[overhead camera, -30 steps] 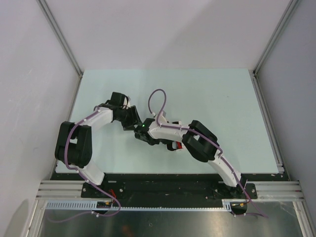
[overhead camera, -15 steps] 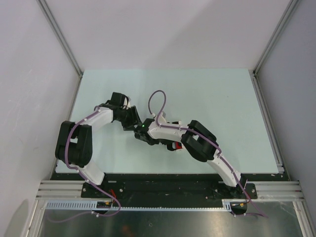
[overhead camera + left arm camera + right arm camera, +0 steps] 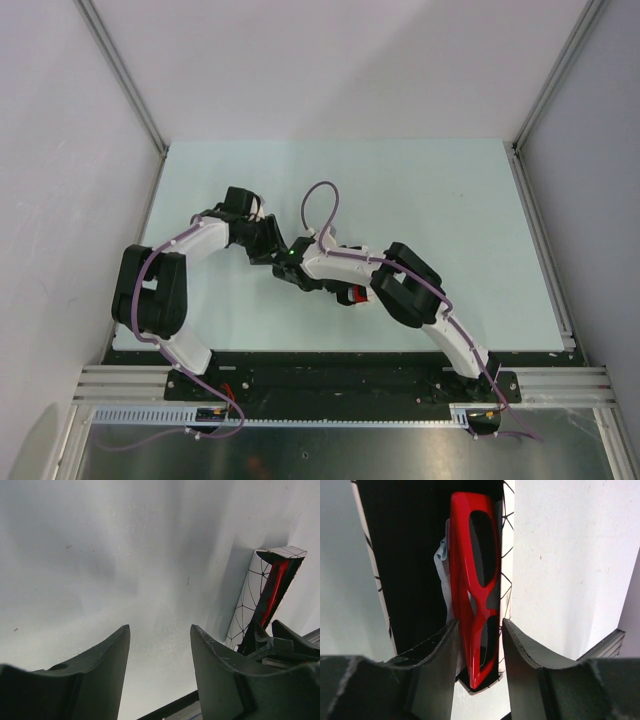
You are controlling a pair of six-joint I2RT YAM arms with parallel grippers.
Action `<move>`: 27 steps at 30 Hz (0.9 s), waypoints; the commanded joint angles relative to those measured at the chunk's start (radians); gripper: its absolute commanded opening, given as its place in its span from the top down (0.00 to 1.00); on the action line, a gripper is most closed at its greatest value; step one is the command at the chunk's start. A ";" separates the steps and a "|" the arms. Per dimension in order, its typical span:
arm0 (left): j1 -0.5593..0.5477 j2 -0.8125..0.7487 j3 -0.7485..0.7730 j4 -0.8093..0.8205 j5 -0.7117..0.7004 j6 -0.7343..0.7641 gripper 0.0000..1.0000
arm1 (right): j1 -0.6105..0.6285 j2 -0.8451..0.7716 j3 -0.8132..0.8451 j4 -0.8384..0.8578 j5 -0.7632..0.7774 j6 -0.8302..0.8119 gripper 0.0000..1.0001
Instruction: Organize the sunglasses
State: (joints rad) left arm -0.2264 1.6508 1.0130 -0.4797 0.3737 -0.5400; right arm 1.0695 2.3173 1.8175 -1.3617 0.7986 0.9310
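The red sunglasses (image 3: pixel 461 570) lie lengthwise inside the open white case (image 3: pixel 507 555). The case has thin dark geometric lines on its shell and a black lining. A fold of light-blue cloth (image 3: pixel 441 555) shows against the frame's left side, tucked in the case with it. The right gripper (image 3: pixel 479 622) hangs over the near end of the sunglasses with its jaws parted. One finger stands on each side of the frame, and a thin gap shows on both sides, so nothing is clamped. In the left wrist view the case appears at the right, with a red strip of the frame visible along its opening. The left gripper (image 3: pixel 160 630) is just beside the case, over the bare pale table (image 3: pixel 100 555). Its jaws are spread with nothing between them. From above, both arms meet near the middle of the table, and the right arm hides most of the case.
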 commanded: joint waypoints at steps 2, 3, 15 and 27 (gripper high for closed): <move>0.009 0.000 -0.007 0.023 0.017 0.021 0.43 | 0.006 -0.099 0.011 -0.077 -0.002 0.023 0.55; 0.009 0.000 -0.007 0.024 0.019 0.020 0.43 | 0.006 -0.105 0.011 -0.082 -0.001 0.023 0.55; 0.009 -0.008 -0.016 0.023 0.024 0.018 0.43 | 0.014 -0.245 -0.017 -0.097 0.001 0.031 0.47; -0.154 0.024 0.005 0.045 0.041 -0.021 0.48 | -0.170 -0.645 -0.467 0.289 -0.235 0.011 0.51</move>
State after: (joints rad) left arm -0.2787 1.6527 0.9951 -0.4717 0.3878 -0.5430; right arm 0.9703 1.7622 1.4784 -1.2156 0.6601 0.9306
